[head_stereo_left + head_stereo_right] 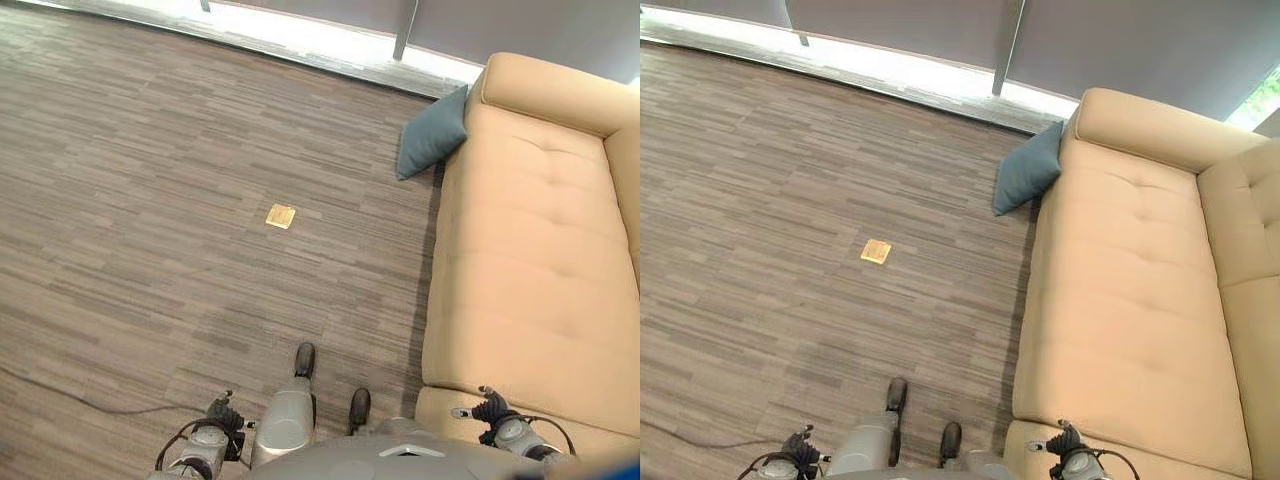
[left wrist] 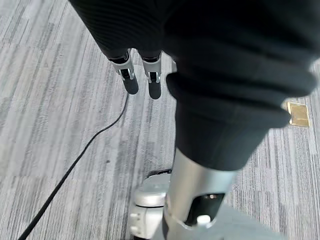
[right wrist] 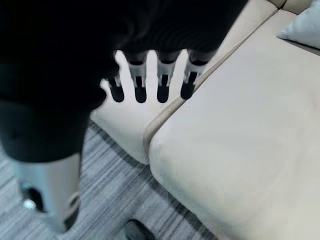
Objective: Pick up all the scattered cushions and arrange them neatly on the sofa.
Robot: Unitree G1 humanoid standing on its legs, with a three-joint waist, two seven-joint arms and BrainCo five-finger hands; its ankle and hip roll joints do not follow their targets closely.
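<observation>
Nothing picked up yet.
My left hand [image 2: 142,80] and right hand [image 3: 150,85] hang with straight fingers, empty; the blue cushion [image 1: 432,134] leans on the sofa's [image 1: 540,260] far front, on the floor [image 1: 150,200].

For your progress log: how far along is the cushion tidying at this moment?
Not done yet: the sofa seat carries a light cushion, but the blue cushion sits on the floor, leaning against the sofa's far end. Neither hand holds anything: the left hand hangs over the floor, the right hand over the sofa's near corner, fingers straight. Fetching and placing the blue cushion remains.
</observation>
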